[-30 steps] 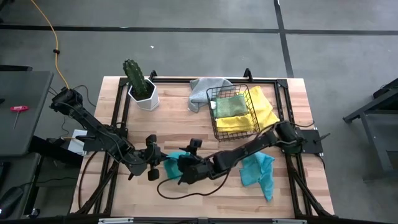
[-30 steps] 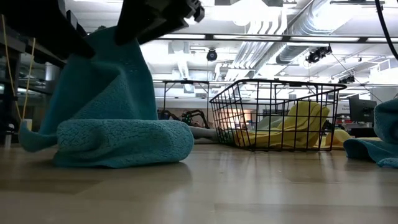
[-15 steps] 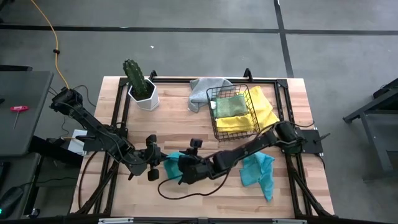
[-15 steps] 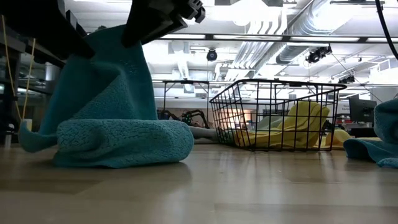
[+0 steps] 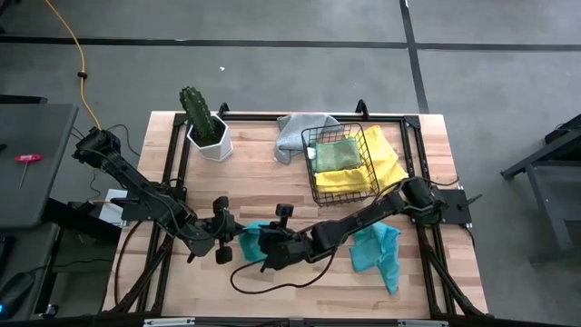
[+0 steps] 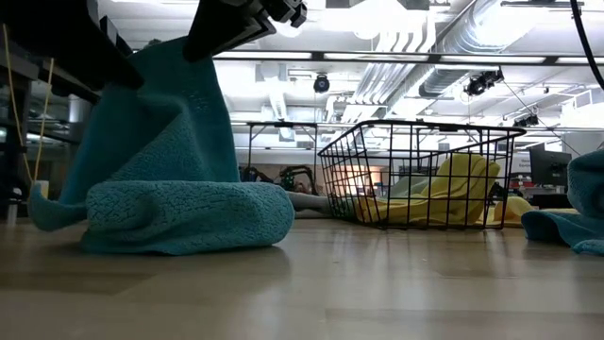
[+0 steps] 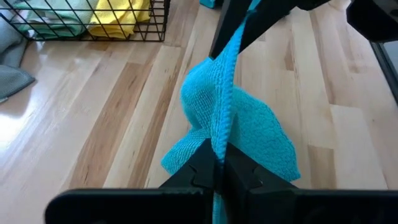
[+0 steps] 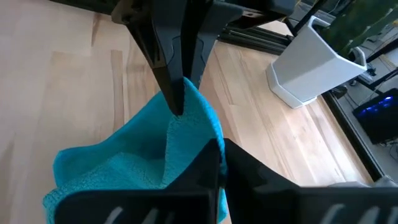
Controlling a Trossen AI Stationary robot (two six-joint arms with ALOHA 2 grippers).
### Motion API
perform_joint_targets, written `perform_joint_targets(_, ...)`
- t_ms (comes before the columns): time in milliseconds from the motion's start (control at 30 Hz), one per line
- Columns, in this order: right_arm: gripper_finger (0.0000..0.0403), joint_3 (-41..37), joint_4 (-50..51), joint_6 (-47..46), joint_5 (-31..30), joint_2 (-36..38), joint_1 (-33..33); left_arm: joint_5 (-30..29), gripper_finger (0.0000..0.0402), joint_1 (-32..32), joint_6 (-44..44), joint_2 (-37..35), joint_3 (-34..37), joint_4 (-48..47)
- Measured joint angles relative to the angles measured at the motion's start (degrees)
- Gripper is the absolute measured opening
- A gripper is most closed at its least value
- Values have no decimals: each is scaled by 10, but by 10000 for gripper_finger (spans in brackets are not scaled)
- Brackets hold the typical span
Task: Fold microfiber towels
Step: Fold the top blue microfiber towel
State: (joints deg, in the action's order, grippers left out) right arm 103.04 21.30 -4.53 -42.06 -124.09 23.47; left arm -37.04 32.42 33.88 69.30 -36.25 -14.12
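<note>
A teal microfiber towel [image 5: 251,238] is held up between my two grippers near the table's front, left of centre. My left gripper [image 5: 236,239] comes at it from the left and is shut on it. My right gripper [image 5: 261,245] comes from the right and is shut on it too. A second teal towel [image 5: 378,252] lies crumpled on the table at the front right. A light green towel [image 5: 334,154] and a yellow towel [image 5: 345,179] lie in the black wire basket [image 5: 320,186]. A grey towel [image 5: 298,133] lies behind the basket. My left gripper pinches the teal towel's raised upper edge [image 7: 219,138] between its two fingers, slanting down from the table's left. How many layers it holds, I cannot tell. The towel's lower part [image 6: 179,217] lies bunched on the table. My right gripper pinches the same raised edge [image 8: 200,127] between its two fingers, a short way from the left gripper's fingers [image 8: 176,93], slanting down from the table's right. The edge runs straight between the two holds; the cloth below hangs down to the table.
A cactus in a white pot [image 5: 206,127] stands at the far left. Another yellow towel [image 5: 388,156] lies beside the basket on its right. A black cable [image 5: 272,283] loops on the wood in front of the grippers. Bare wood shows at the front left.
My right gripper has shut on the teal towel's raised edge, next to the left gripper. Both arms have stayed in place, and the towel keeps its shape, its lower part still bunched on the table.
</note>
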Motion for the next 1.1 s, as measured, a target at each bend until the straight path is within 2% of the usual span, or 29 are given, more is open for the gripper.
perform_joint_targets(267, 1, 0, 3, 0, -12, 0, 2, -5, 69, 13, 0, 0, 0, -26)
perform_joint_targets(367, 1, 0, 5, -6, -38, 0, 2, -1, 97, 26, 4, 0, 0, -42)
perform_joint_targets(567, 0, 0, 18, -14, -48, 0, -3, 95, 137, 61, 4, 1, 0, -43)
perform_joint_targets(633, 0, 0, 28, -25, -48, 0, -6, 109, 144, 75, 4, 9, 0, -24)
perform_joint_targets(767, 0, 0, 33, -40, -43, 0, -10, 113, 149, 103, -28, 46, 0, 40)
perform_joint_targets(900, 0, 0, 33, -43, -32, 0, -12, 143, 149, 106, -83, 116, -2, 95)
perform_joint_targets(1000, 0, 0, 33, -45, -30, 0, -12, 159, 150, 90, -102, 174, -23, 84)
perform_joint_targets(1100, 0, 0, 33, -45, -23, 0, -12, 146, 150, 71, -120, 213, -52, 49)
